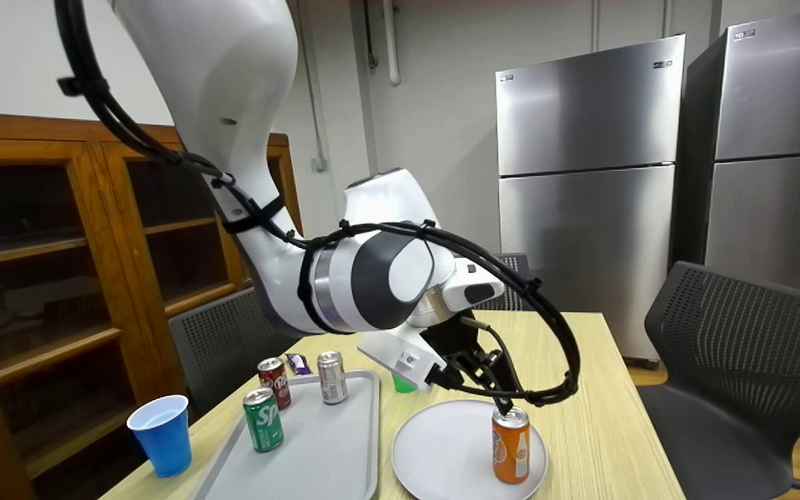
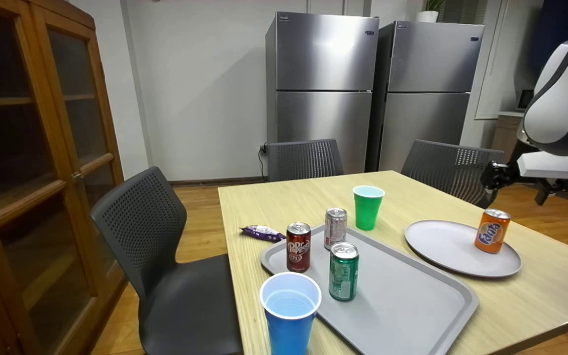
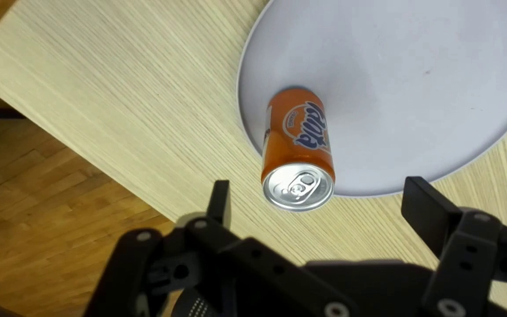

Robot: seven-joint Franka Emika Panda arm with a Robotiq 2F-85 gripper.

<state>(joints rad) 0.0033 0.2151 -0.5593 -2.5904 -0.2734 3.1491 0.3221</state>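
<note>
An orange Fanta can [image 3: 296, 136] stands upright near the rim of a round pale grey plate [image 3: 412, 110], its silver lid facing my camera. In the wrist view, my gripper [image 3: 317, 180] is open, the black fingertips wide apart. The lid appears between them, nearer the left one, and nothing is gripped. An exterior view puts the gripper above and apart from the can [image 2: 492, 231]. From another angle, one fingertip overlaps the top of the can [image 1: 511, 448], and whether they touch cannot be told there.
A grey tray [image 2: 402, 305] holds a Dr Pepper can [image 2: 298, 248], a green Sprite can [image 2: 343, 272] and a silver can [image 2: 335, 228]. Around it are a blue cup [image 2: 290, 315], a green cup [image 2: 367, 209] and a purple wrapper [image 2: 263, 232]. Chairs surround the table.
</note>
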